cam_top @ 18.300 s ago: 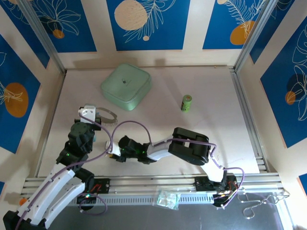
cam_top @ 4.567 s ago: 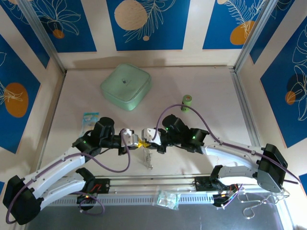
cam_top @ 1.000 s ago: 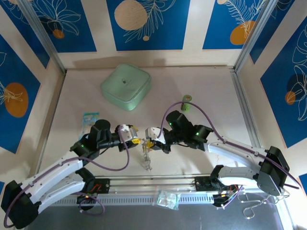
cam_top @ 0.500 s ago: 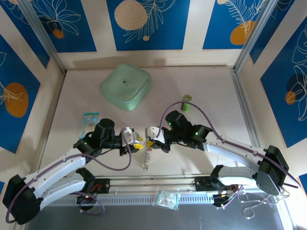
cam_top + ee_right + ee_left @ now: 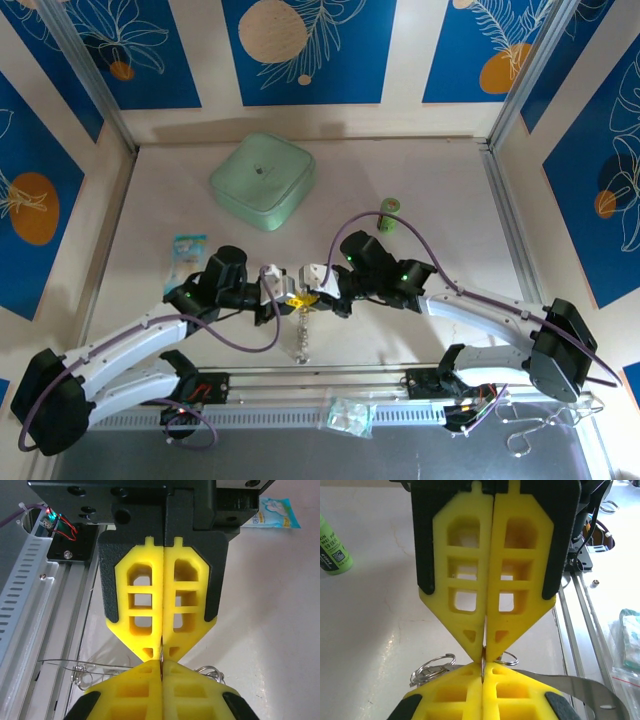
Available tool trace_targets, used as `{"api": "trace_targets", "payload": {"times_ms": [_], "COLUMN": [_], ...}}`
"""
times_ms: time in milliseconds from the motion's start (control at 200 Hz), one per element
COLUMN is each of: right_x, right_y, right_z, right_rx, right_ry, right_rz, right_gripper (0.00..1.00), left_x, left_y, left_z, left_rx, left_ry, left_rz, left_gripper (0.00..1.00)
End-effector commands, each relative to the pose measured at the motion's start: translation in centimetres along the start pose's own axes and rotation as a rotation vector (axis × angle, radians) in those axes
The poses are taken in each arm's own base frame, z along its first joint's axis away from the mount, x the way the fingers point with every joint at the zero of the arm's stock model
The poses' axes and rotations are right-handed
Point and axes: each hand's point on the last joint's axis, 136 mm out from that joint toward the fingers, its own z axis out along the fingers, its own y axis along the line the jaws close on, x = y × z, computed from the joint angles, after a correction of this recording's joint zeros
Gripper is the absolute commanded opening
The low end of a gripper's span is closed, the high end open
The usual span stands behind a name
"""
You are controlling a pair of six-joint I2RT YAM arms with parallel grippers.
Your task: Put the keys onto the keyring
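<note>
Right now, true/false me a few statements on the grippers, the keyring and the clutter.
The left gripper and right gripper meet tip to tip. True.
The left gripper's jaws stand wide open. False: shut on a thin metal piece.
The keyring trails from the fingertips toward the near edge. True.
The green lid lies between the grippers. False: it lies near the far wall, apart from both.
The green cylinder is gripped. False: it sits on the table beyond the right arm.

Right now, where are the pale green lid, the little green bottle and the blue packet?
pale green lid (image 5: 263,182): top view, middle of its upper face.
little green bottle (image 5: 332,550): left wrist view, on its labelled side.
blue packet (image 5: 275,512): right wrist view, middle of its printed face.
</note>
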Motion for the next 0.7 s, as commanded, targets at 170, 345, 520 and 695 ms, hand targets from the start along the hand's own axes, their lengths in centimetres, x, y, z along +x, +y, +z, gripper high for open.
{"api": "trace_targets", "payload": {"times_ms": [170, 345, 520, 695], "right_x": [-0.5, 0.7, 1.5, 1.5], "right_y": [0.6, 1.2, 1.3, 0.8], "right_z": [-2.3, -1.3, 0.0, 0.5], "right_rx": [0.019, 0.01, 0.005, 0.012], "right_ry": [-0.13, -0.125, -0.098, -0.079], "right_rz": [0.067, 0.141, 0.163, 0.161], "right_gripper": [0.38, 0.39, 0.41, 0.36], "left_x": [-2.0, -2.0, -2.1, -2.1], "left_y": [-0.5, -0.3, 0.0, 0.1], "left_z": [-0.8, -0.9, -0.9, -0.9], "left_rx": [-0.016, -0.037, -0.058, -0.062], "left_ry": [-0.095, -0.116, -0.126, -0.131], "left_rz": [0.059, 0.043, 0.025, 0.014], "left_gripper": [0.0, 0.0, 0.0, 0.0]}}
